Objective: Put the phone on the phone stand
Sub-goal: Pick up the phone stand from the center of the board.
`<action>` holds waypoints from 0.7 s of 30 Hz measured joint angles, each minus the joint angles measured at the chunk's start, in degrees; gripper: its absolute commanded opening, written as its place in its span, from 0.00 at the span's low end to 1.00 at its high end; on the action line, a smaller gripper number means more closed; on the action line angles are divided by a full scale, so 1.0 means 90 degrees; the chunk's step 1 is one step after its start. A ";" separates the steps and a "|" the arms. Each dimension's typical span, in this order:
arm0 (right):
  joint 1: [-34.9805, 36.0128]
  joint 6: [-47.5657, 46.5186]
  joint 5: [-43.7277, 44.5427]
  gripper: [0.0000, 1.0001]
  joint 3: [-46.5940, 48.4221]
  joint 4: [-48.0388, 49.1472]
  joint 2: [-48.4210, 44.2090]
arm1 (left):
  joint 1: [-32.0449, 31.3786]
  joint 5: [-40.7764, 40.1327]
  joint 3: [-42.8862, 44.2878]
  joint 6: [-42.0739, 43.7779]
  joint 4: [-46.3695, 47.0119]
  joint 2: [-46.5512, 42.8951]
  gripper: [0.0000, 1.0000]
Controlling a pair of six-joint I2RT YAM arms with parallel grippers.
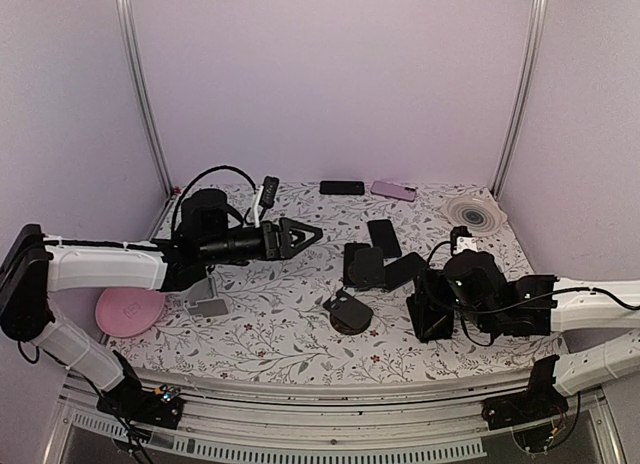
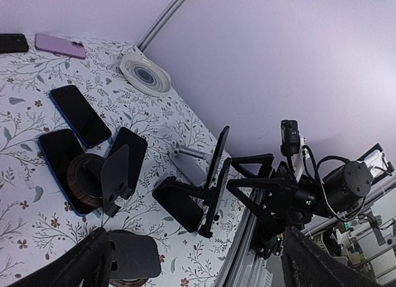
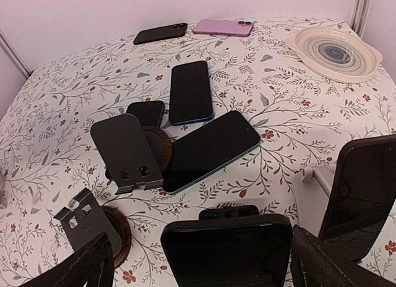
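A black phone [image 3: 226, 253] stands upright on a black phone stand [image 3: 226, 211] at the near right of the table. It shows edge-on in the left wrist view [image 2: 216, 191]. My right gripper [image 3: 199, 244] is open. Its fingers [image 3: 93, 265] straddle this phone, with a gap on the left side. My left gripper [image 1: 305, 234] is open and empty, held in the air over the table's middle and pointing right. A second dark phone [image 3: 365, 194] leans on a silver stand [image 3: 315, 175] to the right.
Two empty stands on round wooden bases [image 1: 350, 309] [image 1: 362, 266] sit mid-table. Phones lie flat: a blue-edged one [image 1: 383, 237], another one [image 1: 405, 269], a black one [image 1: 342, 187] and a pink one [image 1: 394, 190]. There is a white plate [image 1: 475, 214], a pink plate [image 1: 130, 311] and a silver stand [image 1: 207, 299].
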 measured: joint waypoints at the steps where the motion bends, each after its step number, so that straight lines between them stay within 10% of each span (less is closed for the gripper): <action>1: -0.0015 -0.0002 -0.0036 0.99 0.0032 -0.0027 0.0000 | 0.0000 0.0002 0.0000 -0.0002 0.0000 0.0012 0.95; 21: -0.0124 -0.0512 -0.0219 0.99 0.0702 -0.0381 -0.0442 | -0.0410 0.0117 0.0083 -0.0005 0.0022 0.0933 0.95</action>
